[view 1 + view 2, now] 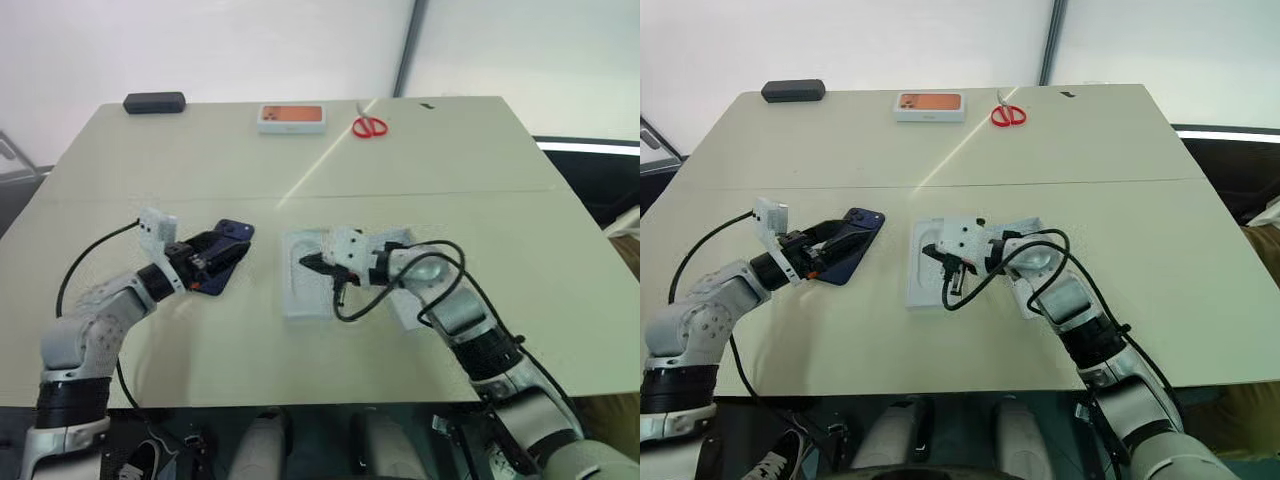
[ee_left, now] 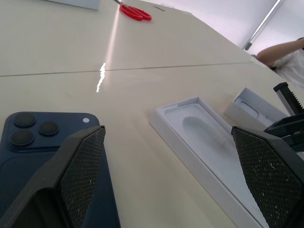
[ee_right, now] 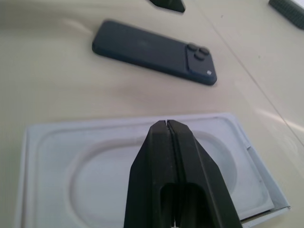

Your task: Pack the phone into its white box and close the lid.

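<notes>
Left eye view: a broad pale beige bench (image 1: 300, 340) carries everything. Near its middle lies a shallow white rectangular tray with a rounded recess (image 1: 303, 285), and the right claw (image 3: 167, 124) hangs over that recess with its two black fingers pressed together on nothing. Another white box part (image 2: 249, 107) lies just beyond the tray, largely hidden under the right arm; whether it is base or lid I cannot tell. The dark navy-blue smartphone with a square camera cluster (image 1: 852, 243) lies flat, back up, left of the tray and apart from it. The left claw (image 1: 818, 252) hovers above the phone's near end, fingers spread wide, gripping nothing. Risks, as I judge them: the phone's thin edge could slide away instead of lifting, and the right claw's closed tip could shove the light tray askew.
</notes>
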Robot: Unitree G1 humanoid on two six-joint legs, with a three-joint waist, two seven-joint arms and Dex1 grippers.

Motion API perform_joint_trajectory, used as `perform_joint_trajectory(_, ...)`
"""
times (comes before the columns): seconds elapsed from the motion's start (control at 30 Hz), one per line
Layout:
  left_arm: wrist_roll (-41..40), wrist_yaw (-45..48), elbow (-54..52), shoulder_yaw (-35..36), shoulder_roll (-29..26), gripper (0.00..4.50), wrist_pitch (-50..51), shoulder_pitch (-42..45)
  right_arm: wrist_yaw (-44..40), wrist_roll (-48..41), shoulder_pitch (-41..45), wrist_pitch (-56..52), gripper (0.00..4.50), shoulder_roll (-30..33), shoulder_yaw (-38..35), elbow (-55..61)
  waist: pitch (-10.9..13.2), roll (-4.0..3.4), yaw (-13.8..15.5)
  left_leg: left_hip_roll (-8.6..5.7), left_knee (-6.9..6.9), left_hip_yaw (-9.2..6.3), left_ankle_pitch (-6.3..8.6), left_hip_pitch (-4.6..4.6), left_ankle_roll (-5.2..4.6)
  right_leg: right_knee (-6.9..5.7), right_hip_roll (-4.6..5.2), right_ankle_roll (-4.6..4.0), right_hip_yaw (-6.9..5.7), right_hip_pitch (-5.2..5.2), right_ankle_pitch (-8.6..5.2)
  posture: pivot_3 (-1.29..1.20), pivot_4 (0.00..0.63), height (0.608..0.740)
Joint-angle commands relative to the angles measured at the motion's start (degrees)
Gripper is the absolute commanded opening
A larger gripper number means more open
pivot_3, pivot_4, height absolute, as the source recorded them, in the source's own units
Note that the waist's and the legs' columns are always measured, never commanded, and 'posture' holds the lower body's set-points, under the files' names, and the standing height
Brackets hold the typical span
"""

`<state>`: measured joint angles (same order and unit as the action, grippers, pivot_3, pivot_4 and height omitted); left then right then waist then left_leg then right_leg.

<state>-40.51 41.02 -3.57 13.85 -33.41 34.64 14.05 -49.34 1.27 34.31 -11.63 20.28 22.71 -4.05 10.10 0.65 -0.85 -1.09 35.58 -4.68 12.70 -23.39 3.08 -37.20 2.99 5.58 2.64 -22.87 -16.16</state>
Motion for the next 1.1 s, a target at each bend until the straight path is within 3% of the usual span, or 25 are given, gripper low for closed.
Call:
perform_joint_trajectory(0.03, 1.35, 1.33, -0.95, 1.17, -0.45, 4.50, -2.77, -0.78, 1.36, 3.69, 1.70, 3.74, 0.02, -0.47, 1.94, -1.97, 0.00, 0.00, -0.03, 0.00, 0.00, 0.00, 0.00, -0.01, 0.00, 0.00, 0.00, 0.01, 0.00, -0.01, 0.01, 0.00, 0.150, 0.740)
perform_joint_trajectory(0.63, 2.72, 1.00, -2.81, 1.05, 0.31, 4.50, -3.61, -2.90, -1.40, 8.04, 1.56, 5.29, 0.02, 2.25, 2.81, -5.42, 0.00, 0.00, -0.22, 0.01, -0.02, -0.05, 0.00, 0.01, -0.01, -0.05, -0.07, 0.06, -0.05, -0.02, 0.03, 0.00, 0.150, 0.740)
perform_joint_trajectory(1.1, 3.75, 1.04, -2.36, 0.67, 1.01, 4.50, -3.67, -2.05, -1.91, 8.65, 2.31, 3.06, 0.02, 0.88, 2.87, -2.24, 0.00, 0.00, -0.20, 0.01, -0.01, -0.06, 0.00, 0.02, -0.01, -0.06, -0.07, 0.06, -0.06, 0.00, 0.03, 0.00, 0.150, 0.740)
